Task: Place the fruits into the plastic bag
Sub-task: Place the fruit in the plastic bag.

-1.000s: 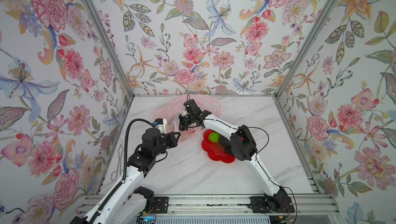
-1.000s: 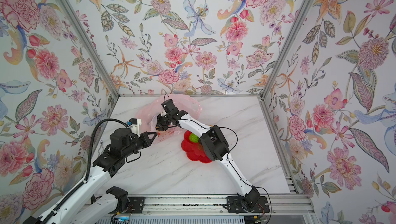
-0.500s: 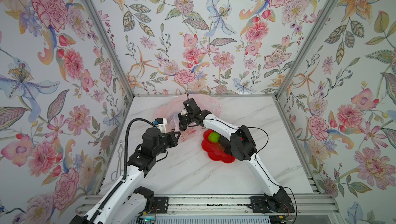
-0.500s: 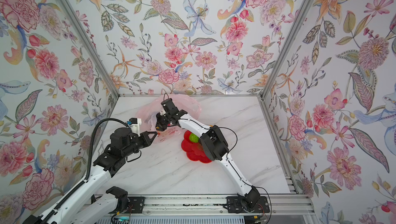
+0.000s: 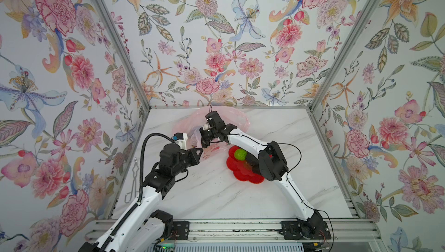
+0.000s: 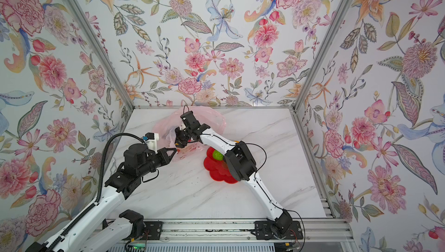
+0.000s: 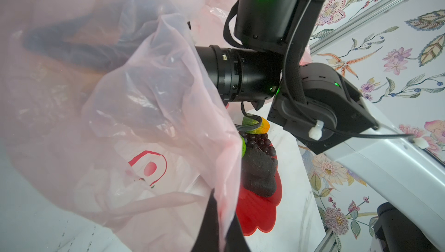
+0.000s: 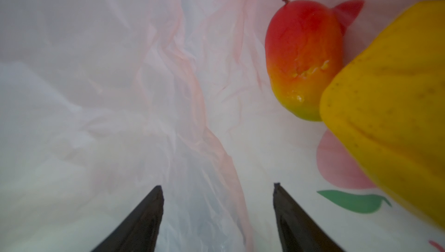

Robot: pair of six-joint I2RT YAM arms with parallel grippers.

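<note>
The pink plastic bag (image 5: 185, 124) lies at the back of the marble table. My left gripper (image 7: 220, 214) is shut on the bag's rim and holds it up. My right gripper (image 8: 216, 185) reaches inside the bag (image 8: 120, 94), open, with nothing between its fingers. A red-orange fruit (image 8: 303, 58) and a yellow lemon (image 8: 390, 118) lie in the bag beside it. On the red dish (image 5: 240, 175) rest a green lime (image 5: 240, 154), black avocados (image 7: 258, 171), purple grapes (image 7: 258, 140) and a green-orange mango (image 7: 257, 124).
The red flower-shaped dish (image 6: 216, 173) sits mid-table, partly under my right arm's elbow (image 5: 272, 164). Metal tongs (image 5: 133, 181) lie along the left wall. Floral walls close in three sides of the table.
The right gripper's jaws have spread wider inside the bag. Both arms otherwise stay where they were, and the left still holds the bag's rim.
</note>
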